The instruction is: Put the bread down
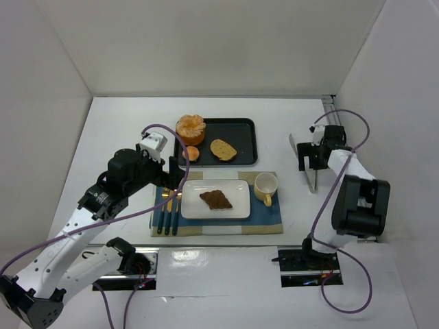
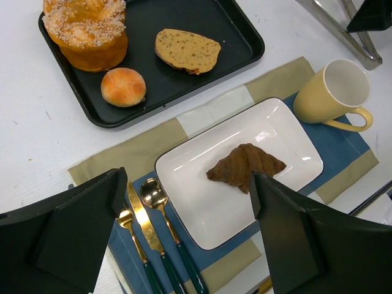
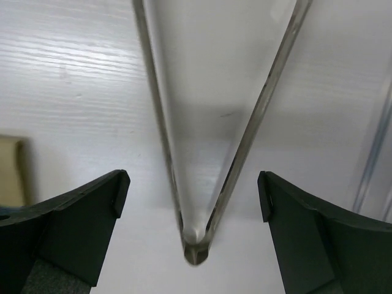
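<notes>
The bread, a dark brown lumpy piece, lies alone on the white rectangular plate, at about its middle. My left gripper hovers open over the plate's left edge and the cutlery, with nothing between its fingers. At the far right my right gripper stands open over a pair of metal tongs lying on the table; its fingers are on either side of the tongs' hinged end and do not touch it.
A black tray behind the plate holds a large sugared bun, a small orange bun and a tan slice. A yellow cup stands right of the plate. Gold cutlery lies left, on the placemat.
</notes>
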Controlling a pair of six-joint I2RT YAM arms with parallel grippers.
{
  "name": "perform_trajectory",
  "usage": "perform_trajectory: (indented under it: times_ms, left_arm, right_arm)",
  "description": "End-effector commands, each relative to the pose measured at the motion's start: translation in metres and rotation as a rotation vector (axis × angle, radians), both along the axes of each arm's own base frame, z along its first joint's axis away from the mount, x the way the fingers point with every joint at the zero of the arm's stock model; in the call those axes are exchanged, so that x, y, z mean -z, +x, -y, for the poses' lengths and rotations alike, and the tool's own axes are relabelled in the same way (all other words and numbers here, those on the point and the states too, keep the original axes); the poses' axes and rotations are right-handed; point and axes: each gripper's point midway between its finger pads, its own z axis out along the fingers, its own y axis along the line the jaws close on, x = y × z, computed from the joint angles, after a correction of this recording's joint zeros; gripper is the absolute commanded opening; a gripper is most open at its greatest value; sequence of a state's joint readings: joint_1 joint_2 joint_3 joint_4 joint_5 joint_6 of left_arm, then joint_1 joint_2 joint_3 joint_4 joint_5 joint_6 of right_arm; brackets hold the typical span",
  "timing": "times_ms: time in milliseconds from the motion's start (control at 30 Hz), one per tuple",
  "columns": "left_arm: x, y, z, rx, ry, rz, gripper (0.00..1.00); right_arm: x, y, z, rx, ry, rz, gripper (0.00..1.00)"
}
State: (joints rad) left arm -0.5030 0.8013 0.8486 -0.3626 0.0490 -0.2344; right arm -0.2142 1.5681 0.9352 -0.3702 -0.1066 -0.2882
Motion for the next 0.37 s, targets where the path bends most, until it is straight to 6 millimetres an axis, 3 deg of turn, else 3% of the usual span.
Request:
perform_trajectory:
  times_ms: [0, 100, 133, 167, 300, 333]
  left_arm:
    - [-0.012, 0.003, 0.005, 0.026, -0.016, 0.055, 1.0]
    - [-0.012, 0.002, 0.006, 0.034, -0.019, 0.054, 1.0]
    - [-0.015, 0.003, 0.007, 0.038, -0.017, 0.068, 1.0]
    - [-0.015, 0.002, 0.008, 0.048, -0.02, 0.067, 1.0]
    - [-0.008, -0.001, 0.012, 0.081, -0.02, 0.06, 1.0]
    - [-0.008, -0.001, 0.017, 0.101, -0.027, 0.056, 1.0]
  right_arm:
    - [-0.056, -0.005, -0.012, -0.053, 0.027, 0.12, 1.0]
    - [-0.104, -0.003, -0.016, -0.071, 0.021, 0.221, 1.0]
    - [-0.111, -0.004, -0.015, -0.04, 0.027, 0.241, 1.0]
    - [-0.137, 0.0, -0.013, -0.012, 0.015, 0.339, 1.0]
    - [-0.19, 0.004, -0.021, 0.083, 0.071, 0.56, 1.0]
    - [-0.195, 0.003, -0.03, 0.051, 0.091, 0.573, 1.0]
